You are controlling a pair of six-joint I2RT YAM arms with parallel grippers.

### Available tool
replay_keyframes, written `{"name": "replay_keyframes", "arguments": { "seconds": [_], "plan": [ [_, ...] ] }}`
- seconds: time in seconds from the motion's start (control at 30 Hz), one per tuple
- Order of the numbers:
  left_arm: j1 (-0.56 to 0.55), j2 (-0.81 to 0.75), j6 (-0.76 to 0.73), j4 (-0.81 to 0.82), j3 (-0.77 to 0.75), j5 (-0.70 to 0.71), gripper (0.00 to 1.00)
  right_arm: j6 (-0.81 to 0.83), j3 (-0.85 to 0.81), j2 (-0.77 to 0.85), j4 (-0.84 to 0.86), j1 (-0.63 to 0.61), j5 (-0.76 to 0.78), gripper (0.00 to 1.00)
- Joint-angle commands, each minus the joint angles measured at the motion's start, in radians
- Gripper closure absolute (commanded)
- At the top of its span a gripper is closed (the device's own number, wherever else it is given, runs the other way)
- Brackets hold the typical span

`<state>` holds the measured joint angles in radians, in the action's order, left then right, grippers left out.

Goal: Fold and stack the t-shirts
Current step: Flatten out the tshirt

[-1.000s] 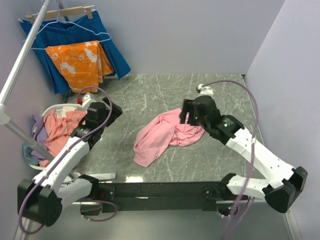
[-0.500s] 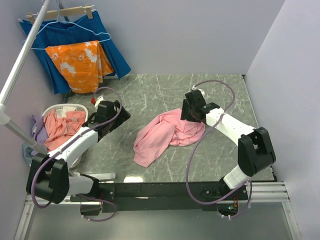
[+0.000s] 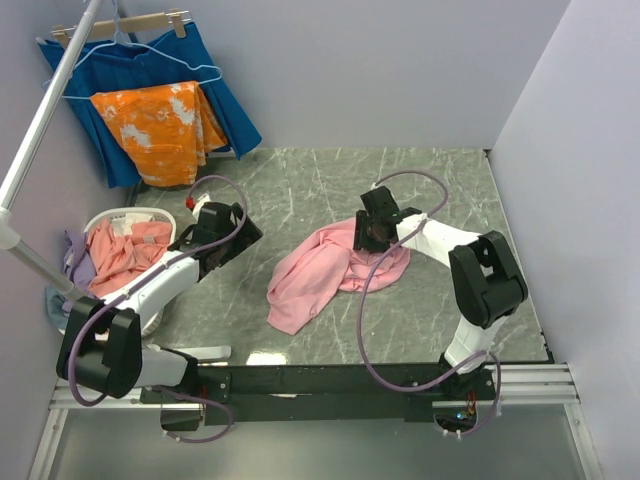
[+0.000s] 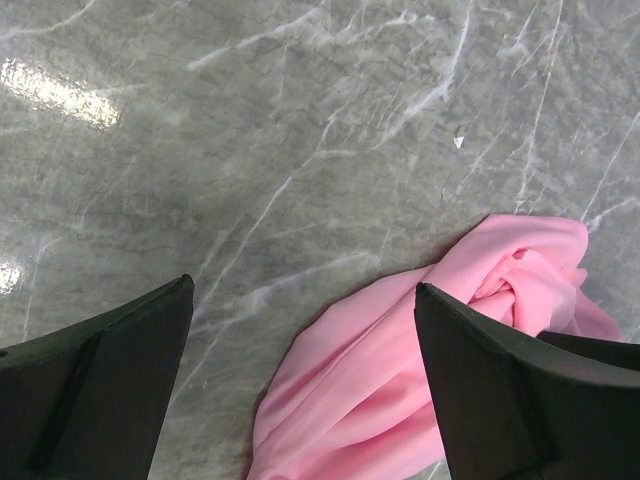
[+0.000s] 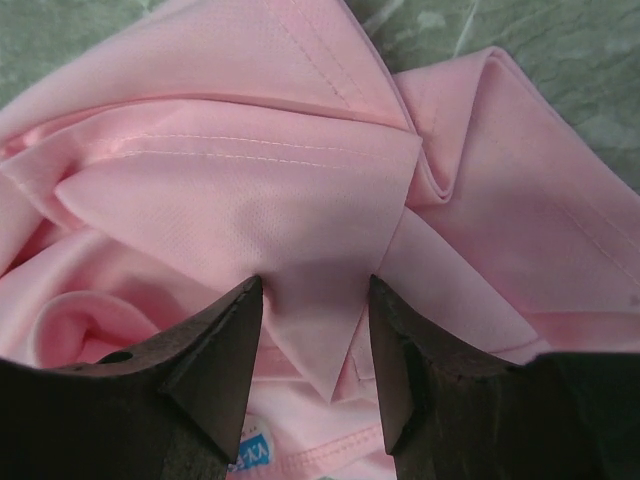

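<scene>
We are looking at a light pink t-shirt (image 3: pixel 320 270) lying crumpled near the middle of the grey marbled worktop (image 3: pixel 300 190). The right gripper (image 5: pixel 315 290) is pressing down on the shirt's 1 o'clock edge. Its fingers (image 5: pixel 215 350) are standing apart with a pointed, stitched flap of the cloth lying flat between them, so they are straddling it and not pinching it. The left gripper (image 4: pixel 302 290) is hovering over bare worktop at the shirt's 10 o'clock, with its fingers (image 4: pixel 110 390) spread wide and holding nothing. At the worktop's 9 o'clock, a white basket (image 3: pixel 120 215) is holding a salmon-pink shirt (image 3: pixel 125 255), with a lilac shirt (image 3: pixel 78 262) bunched at its left rim. At 11 o'clock, an orange cloth with white blotches (image 3: pixel 160 125) is hanging in front of a dark blue pleated cloth (image 3: pixel 225 100).
</scene>
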<state>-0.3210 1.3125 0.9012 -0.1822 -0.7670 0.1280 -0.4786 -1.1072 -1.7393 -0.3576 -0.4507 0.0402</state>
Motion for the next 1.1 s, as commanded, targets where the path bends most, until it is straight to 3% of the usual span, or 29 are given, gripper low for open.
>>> {"name": "replay_keyframes", "arguments": {
  "seconds": [0.0,0.23,0.27,0.3,0.37,0.4,0.6,0.83,1.07],
  "plan": [
    [0.002,0.007,-0.024,0.026,-0.015,-0.008,0.03,-0.003,-0.02,-0.026,0.019,0.006,-0.005,0.46],
    [0.003,0.028,-0.031,0.021,-0.025,-0.008,0.03,-0.011,-0.017,-0.037,0.008,0.004,-0.016,0.49],
    [0.002,0.031,-0.031,0.021,-0.025,-0.008,0.03,-0.008,-0.016,-0.034,0.019,0.004,-0.019,0.55],
    [0.003,0.033,-0.03,0.021,-0.025,-0.007,0.03,-0.009,-0.014,-0.032,0.019,0.006,-0.025,0.74],
    [0.003,0.036,-0.03,0.021,-0.026,-0.008,0.03,0.0,-0.013,-0.025,0.029,0.006,-0.036,0.97],
    [0.003,0.034,-0.031,0.02,-0.026,-0.007,0.03,0.003,-0.013,-0.008,0.032,0.006,-0.036,1.0],
    [0.003,0.019,-0.039,0.013,-0.029,-0.004,0.03,0.035,-0.019,0.169,0.005,0.006,0.01,1.0],
    [0.003,0.001,-0.045,0.012,-0.031,-0.011,0.03,0.067,-0.114,0.362,-0.145,0.006,0.141,1.0],
    [0.002,0.002,-0.068,0.052,-0.028,-0.065,0.03,0.066,-0.112,0.523,-0.244,0.041,0.392,1.0]
  ]
}}
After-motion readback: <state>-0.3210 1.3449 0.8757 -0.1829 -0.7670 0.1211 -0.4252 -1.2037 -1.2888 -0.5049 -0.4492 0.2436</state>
